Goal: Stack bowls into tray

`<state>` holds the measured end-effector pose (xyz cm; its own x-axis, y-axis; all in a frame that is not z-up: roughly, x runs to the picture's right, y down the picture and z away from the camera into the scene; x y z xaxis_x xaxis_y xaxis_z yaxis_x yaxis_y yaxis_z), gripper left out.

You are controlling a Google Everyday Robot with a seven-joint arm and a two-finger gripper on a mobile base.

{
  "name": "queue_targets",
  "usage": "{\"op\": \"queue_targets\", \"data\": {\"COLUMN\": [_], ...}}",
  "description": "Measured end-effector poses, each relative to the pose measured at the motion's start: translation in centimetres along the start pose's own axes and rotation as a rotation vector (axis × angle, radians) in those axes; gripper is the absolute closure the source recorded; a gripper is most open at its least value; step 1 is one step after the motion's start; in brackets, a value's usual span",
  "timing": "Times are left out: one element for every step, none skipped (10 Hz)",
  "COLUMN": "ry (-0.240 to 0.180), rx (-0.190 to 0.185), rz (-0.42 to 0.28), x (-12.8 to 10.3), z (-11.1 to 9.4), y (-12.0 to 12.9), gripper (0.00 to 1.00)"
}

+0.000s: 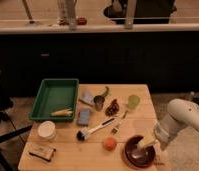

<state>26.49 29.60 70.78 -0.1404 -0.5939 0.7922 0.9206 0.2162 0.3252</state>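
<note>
Gripper (145,144) sits over rim of maroon bowl (134,153) at front right of table (143,102); grip state cannot tell. Green tray (55,96) well apart, back left.

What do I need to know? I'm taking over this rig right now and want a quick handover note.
Pincer: low at the front right corner of the table, over the rim of the maroon bowl; I cannot tell whether it is open or gripping.
Bowls: the maroon one sits there. I cannot tell whether a second bowl lies under it.
Tray: at the back left of the table, far from the bowl, with one yellowish item inside.
Done: no bowl is in the tray.
Left: carry the bowls across to the tray and stack them there.
</note>
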Motion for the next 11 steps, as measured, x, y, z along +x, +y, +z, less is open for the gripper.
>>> {"op": "queue_targets", "data": {"ry": [-0.001,-0.003,-0.008,-0.010,-0.006,0.005,0.017,0.022,0.025,0.024,0.020], "rx": [-0.001,-0.002,-0.005,-0.006,-0.005,-0.002,0.003,0.007,0.011,0.012,0.011], "rz": [0.003,0.005,0.008,0.010,0.018,0.033,0.048,0.058,0.069,0.075,0.078], "x": [0.0,-0.1,-0.1,0.0,0.0,0.0,0.0,0.0,0.0,0.0,0.1], "z": [0.1,0.3,0.7,1.0,1.5,1.9,2.2,2.3,2.7,2.9,3.1], "y": [0.0,0.1,0.1,0.0,0.1,0.2,0.5,0.6,0.7,0.8,0.8], "gripper": [0.20,0.20,0.20,0.20,0.20,0.20,0.20,0.20,0.20,0.20,0.20]}}
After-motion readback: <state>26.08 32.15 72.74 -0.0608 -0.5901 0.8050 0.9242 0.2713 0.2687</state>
